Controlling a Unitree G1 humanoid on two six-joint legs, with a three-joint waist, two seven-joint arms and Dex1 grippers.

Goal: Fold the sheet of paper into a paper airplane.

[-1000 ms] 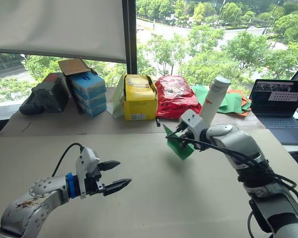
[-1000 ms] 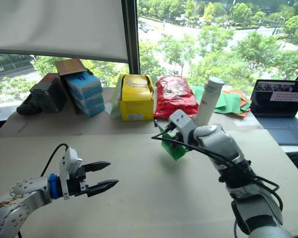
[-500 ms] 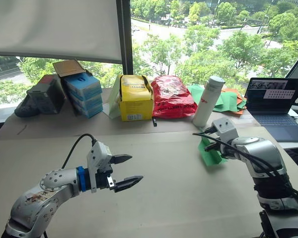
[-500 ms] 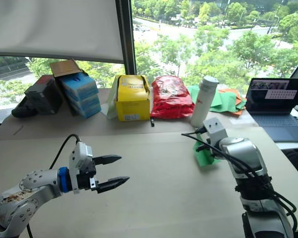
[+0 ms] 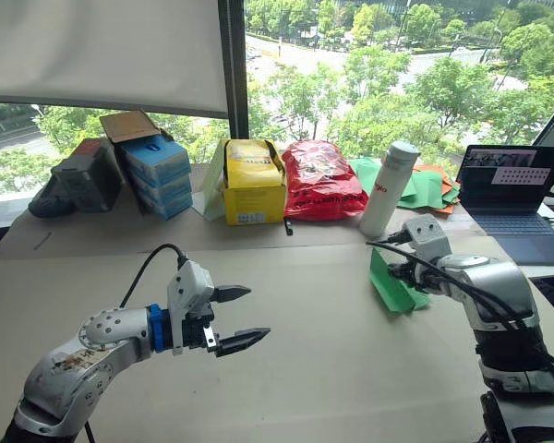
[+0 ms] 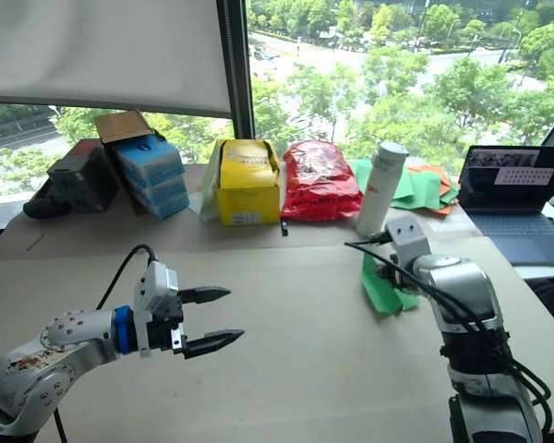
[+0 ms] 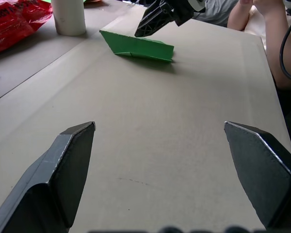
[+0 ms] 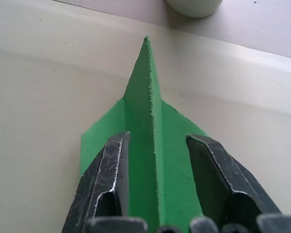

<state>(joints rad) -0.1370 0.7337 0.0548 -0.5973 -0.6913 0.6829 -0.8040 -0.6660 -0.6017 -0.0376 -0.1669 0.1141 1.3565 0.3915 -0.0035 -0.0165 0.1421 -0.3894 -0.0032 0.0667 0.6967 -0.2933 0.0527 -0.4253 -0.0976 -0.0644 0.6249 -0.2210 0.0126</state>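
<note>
The sheet of paper is folded into a slim, pointed green paper airplane (image 5: 392,288) that rests on the table at the right, its nose toward the white bottle. My right gripper (image 8: 157,138) straddles its upright middle ridge (image 8: 150,121) at the tail, open, with a gap between each finger and the paper. From the left wrist view the airplane (image 7: 136,46) lies flat under the right gripper (image 7: 155,19). My left gripper (image 5: 240,318) hovers open over the left middle of the table, holding nothing, far from the airplane.
A white bottle (image 5: 388,189) stands just behind the airplane. Along the back are a heap of green and orange sheets (image 5: 429,189), a red bag (image 5: 321,180), a yellow box (image 5: 256,180) and blue boxes (image 5: 157,173). A laptop (image 5: 512,189) is at right. A person's arm (image 7: 276,43) is near the table edge.
My right gripper carried the green airplane from mid-air over the table's middle to the right and down onto the table, then opened its fingers off it. The left gripper stays open.
</note>
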